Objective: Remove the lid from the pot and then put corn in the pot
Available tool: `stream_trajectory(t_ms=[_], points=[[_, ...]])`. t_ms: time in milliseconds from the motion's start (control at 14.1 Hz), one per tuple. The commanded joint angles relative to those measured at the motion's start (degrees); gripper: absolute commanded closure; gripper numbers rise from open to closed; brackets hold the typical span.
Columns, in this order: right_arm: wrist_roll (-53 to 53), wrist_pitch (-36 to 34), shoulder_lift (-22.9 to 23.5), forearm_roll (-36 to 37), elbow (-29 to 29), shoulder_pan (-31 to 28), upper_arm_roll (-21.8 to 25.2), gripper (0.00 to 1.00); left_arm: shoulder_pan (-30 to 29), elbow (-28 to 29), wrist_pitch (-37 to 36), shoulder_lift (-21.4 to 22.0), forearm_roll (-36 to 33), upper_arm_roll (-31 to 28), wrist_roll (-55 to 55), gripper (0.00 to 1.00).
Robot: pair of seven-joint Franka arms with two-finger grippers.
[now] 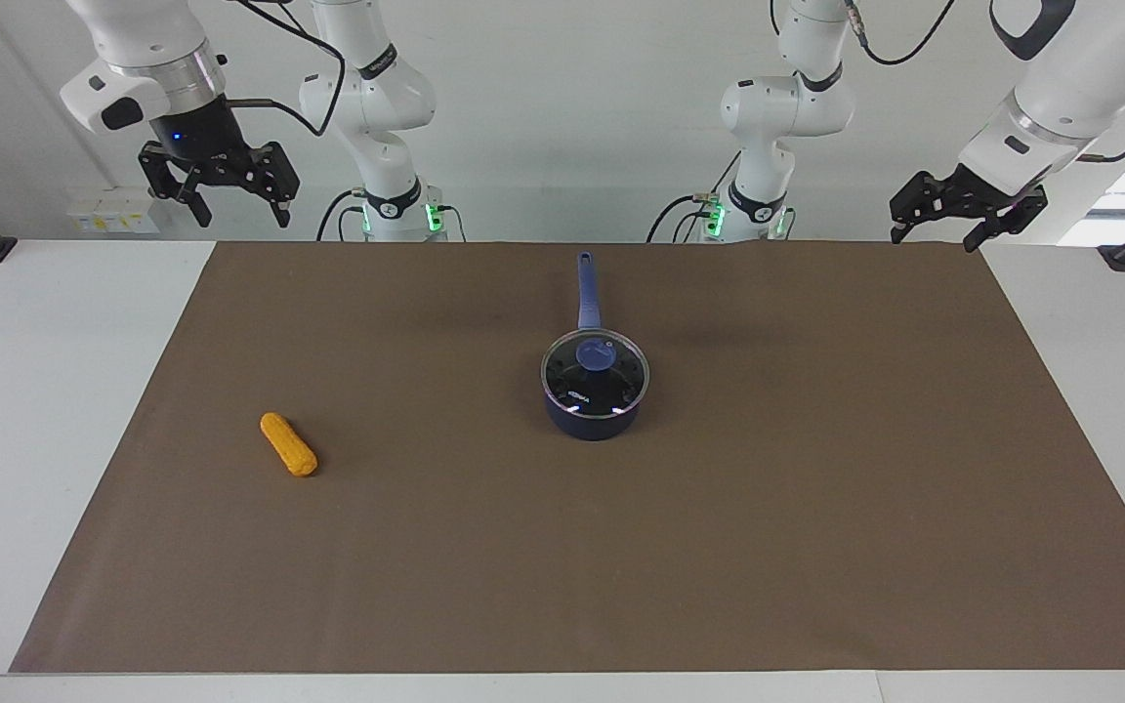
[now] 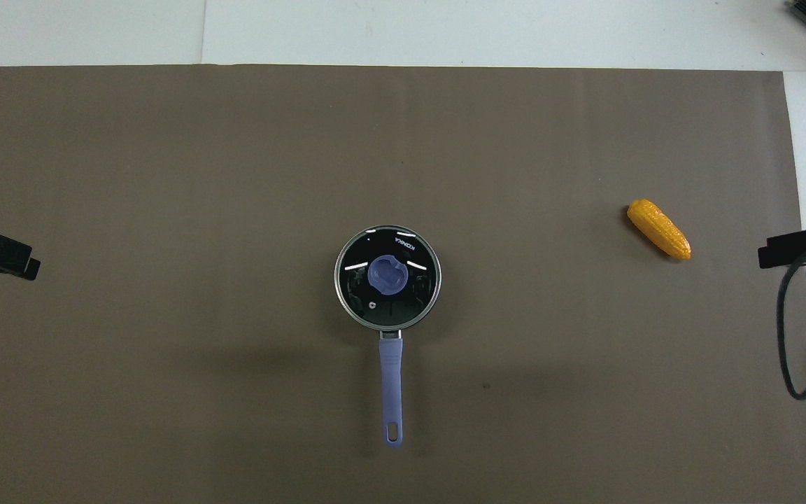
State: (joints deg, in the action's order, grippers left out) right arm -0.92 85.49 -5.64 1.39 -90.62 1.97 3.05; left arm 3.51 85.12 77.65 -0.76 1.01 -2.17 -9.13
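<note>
Glass, rimmed in metal, caps the job you face first: the lid [image 1: 595,370] sits square on the pot [image 1: 593,415] at mid-desk, its blue knob up and nothing near it. The pot's handle points straight back toward the robots, midway between the two bases, so neither arm is plainly nearer the knob; you may judge either fit to take it from above. The corn [image 1: 289,444] lies on the brown mat [image 1: 816,547] well apart from the pot, toward the right arm's end of the desk and slightly farther from the robots, its long axis slanting across the desk. That puts it on the right arm's side. Both arms wait high. The right gripper [image 1: 235,205] hangs over the mat's edge at its own end, fingers apart and empty. The left gripper [image 1: 934,232] hovers over the mat's edge at its own end, fingers likewise apart, holding nothing.
</note>
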Motion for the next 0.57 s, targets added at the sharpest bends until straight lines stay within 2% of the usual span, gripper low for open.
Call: stream_trajectory(t_ms=[0, 497], points=[[-1.5, 0.0, -2.2, -0.2, -2.5, -0.5, -0.2, 0.0, -0.8, -1.1, -1.0, -0.6, -0.3, 0.1, -0.8, 0.0], [-1.5, -0.7, -2.3, -0.2, -2.5, -0.4, -0.2, 0.0, -0.7, -0.8, -1.2, 0.0, -0.5, 0.1, -0.4, 0.0]])
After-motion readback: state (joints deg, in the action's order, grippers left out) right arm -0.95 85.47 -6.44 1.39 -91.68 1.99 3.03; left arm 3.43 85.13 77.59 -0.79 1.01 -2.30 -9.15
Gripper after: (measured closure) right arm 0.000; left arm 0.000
